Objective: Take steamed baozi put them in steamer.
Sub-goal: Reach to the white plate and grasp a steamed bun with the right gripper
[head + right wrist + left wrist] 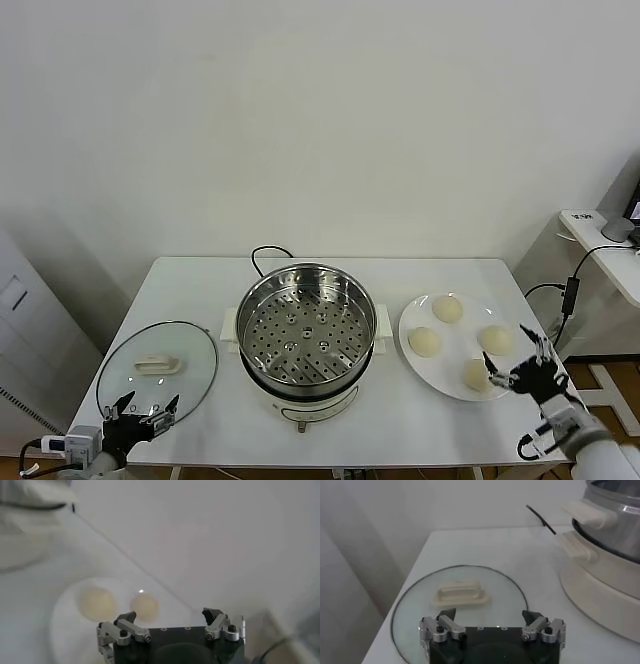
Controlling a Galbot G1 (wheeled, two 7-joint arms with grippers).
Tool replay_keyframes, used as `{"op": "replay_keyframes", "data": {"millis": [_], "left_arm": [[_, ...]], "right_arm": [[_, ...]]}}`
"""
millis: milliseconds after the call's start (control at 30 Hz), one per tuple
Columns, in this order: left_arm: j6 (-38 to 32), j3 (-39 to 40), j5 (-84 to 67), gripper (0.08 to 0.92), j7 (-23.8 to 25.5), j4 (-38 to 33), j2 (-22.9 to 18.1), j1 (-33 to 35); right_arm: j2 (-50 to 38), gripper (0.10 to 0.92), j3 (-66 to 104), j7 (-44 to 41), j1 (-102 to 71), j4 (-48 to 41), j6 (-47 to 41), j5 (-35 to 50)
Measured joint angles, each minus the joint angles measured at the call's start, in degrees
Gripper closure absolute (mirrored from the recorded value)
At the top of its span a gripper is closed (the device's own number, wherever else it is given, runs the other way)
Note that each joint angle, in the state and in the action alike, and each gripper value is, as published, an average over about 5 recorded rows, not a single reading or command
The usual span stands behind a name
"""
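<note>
Progress, as you can judge from the head view, is nil so far: the steamer (306, 333) stands at the middle of the table (200, 280) with its perforated tray bare, and all four steamed baozi (447, 309) lie on the white plate (415, 362) just beside it on the robot's right side; every bun is left for you to carry across; the glass lid (158, 367) lies flat on the table to the steamer's other side, so nothing covers the pot; the right claw (517, 374) hangs at the plate's near outer edge, fingers spread wide and holding nothing, close to the nearest bun though you cannot tell whether a fingertip touches it; the left claw (143, 413) sits over the near rim of the lid, also spread and empty. From the left wrist view, you see the left claw (492, 625) wide apart above the lid (415, 610), its cream handle (460, 593) just ahead between the fingers, nothing gripped; the steamer (605, 560) with its white base and side handle stands off to one side. From the right wrist view, the right claw (170, 625) stands fully apart over the plate (60, 625), two baozi (145, 606) ahead of it and neither one held.
</note>
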Motion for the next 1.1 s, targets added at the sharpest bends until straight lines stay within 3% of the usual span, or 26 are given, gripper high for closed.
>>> {"op": "replay_keyframes", "data": {"millis": [267, 567, 1100], "left_arm": [[0.8, 0.06, 1.17, 0.177, -0.21, -0.07, -0.11, -0.6], [2.21, 0.02, 1.69, 0.177, 0.8, 0.01, -0.33, -1.51], [4.11, 0.04, 1.92, 0.177, 1.32, -0.1, -0.79, -2.28]], "right_arm": [[-6.7, 0.203, -8.15, -9.17, 14.37, -9.37, 2.95, -6.36], [-11.81, 0.203, -26.26, -21.48, 35.63, -21.52, 5.38, -5.78], [-6.22, 0.203, -60.44, -40.43, 71.38, -46.72, 11.34, -2.79]]}}
